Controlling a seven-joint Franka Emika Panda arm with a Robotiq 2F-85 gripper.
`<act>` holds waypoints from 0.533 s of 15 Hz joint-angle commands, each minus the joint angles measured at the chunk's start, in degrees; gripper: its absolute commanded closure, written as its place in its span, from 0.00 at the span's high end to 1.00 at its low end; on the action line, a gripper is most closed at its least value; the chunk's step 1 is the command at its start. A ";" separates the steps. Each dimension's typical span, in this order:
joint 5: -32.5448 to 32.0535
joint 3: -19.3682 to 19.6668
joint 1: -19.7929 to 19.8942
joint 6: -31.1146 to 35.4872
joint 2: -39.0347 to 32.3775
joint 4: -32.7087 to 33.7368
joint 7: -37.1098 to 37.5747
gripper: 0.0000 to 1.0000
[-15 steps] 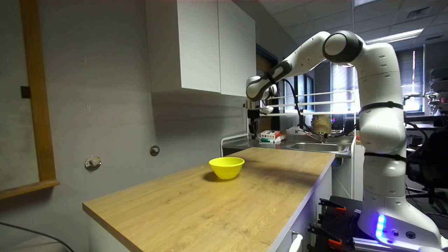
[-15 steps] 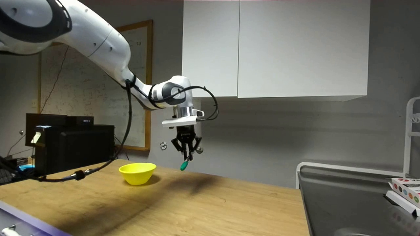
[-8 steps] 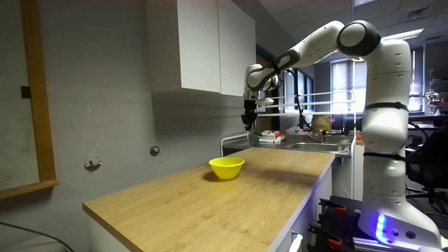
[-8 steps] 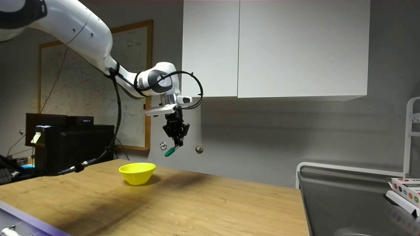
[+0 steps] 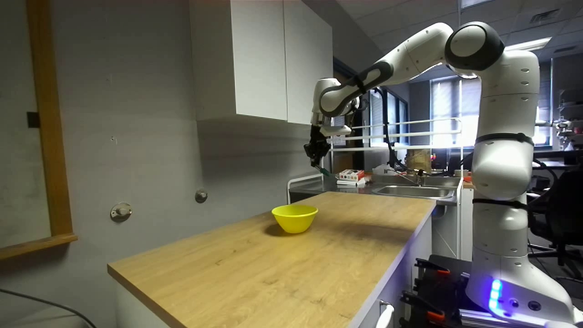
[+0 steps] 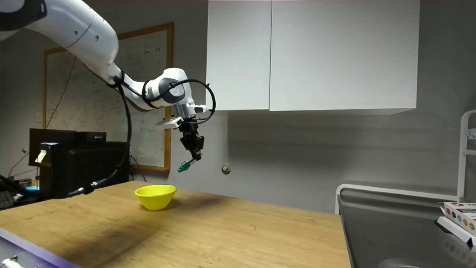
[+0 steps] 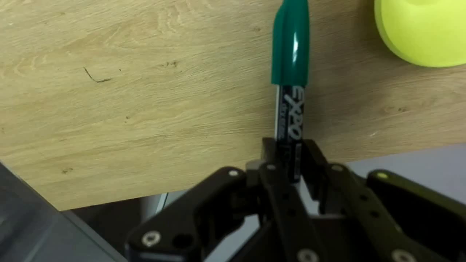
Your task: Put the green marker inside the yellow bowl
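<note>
Ideally, bring the slim, dark-bodied, green-capped marker (image 7: 290, 91) squarely over the round, bright-yellow, plastic-looking bowl (image 6: 154, 201) on the wood-grained worktop (image 6: 241, 230) and lower it before releasing. Black fingers (image 7: 314, 154) clamp its uncapped end; it juts beyond them, slanting downward in midair, not yet over the bowl.

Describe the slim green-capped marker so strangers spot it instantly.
Follow the white jointed robot arm down to its black two-fingered hand. Clamped there, above the pale woodgrain countertop, is the slim green-capped marker. Unlike the round yellow bowl on the countertop, it hangs in midair, lettered EXPO.
</note>
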State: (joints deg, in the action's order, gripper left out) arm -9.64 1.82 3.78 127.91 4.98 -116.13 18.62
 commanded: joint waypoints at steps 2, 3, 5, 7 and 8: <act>-2.28 -1.56 -0.47 -0.95 0.36 -0.53 10.28 0.08; -2.36 -1.92 -0.75 -1.55 0.20 -0.36 11.29 0.08; -3.10 -2.87 -1.50 -2.28 0.16 -0.22 13.32 0.08; -5.46 -5.01 -3.04 -1.02 1.01 -2.96 17.41 0.08; -6.61 -5.93 -3.73 -1.40 0.67 -2.93 18.60 0.08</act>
State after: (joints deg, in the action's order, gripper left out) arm -12.46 -1.38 1.94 126.71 4.98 -116.63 31.39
